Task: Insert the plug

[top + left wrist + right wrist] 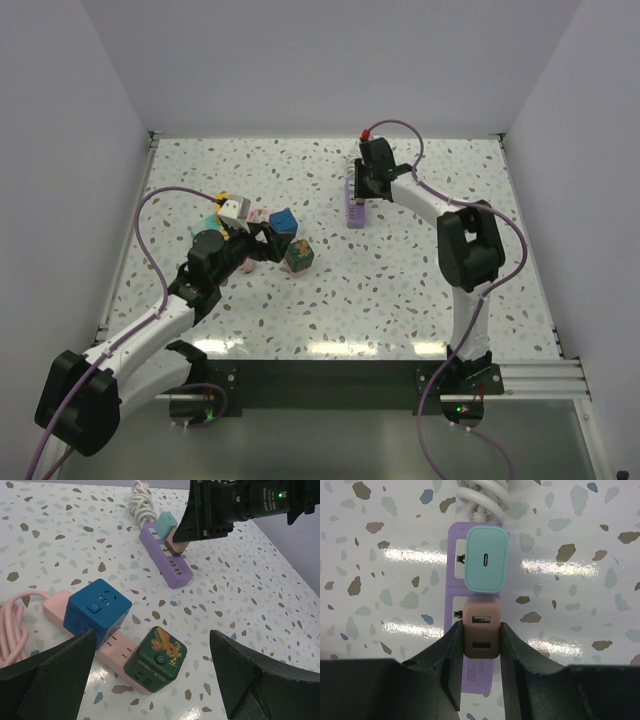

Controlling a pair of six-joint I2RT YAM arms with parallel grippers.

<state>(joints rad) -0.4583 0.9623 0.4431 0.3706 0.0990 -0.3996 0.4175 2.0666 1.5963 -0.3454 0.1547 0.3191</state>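
Though near table edge (300, 137), room around strip (354, 206)

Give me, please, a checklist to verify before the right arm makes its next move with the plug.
1. Right gripper shut on brown plug: ok.
2. Plug lined up over purple strip, next to teal charger: ok.
3. Plug pushed fully into its socket: cannot tell.
4. Left gripper open, holding nothing, apart from the purple strip: ok.
5. White cable clear of the plug: ok.
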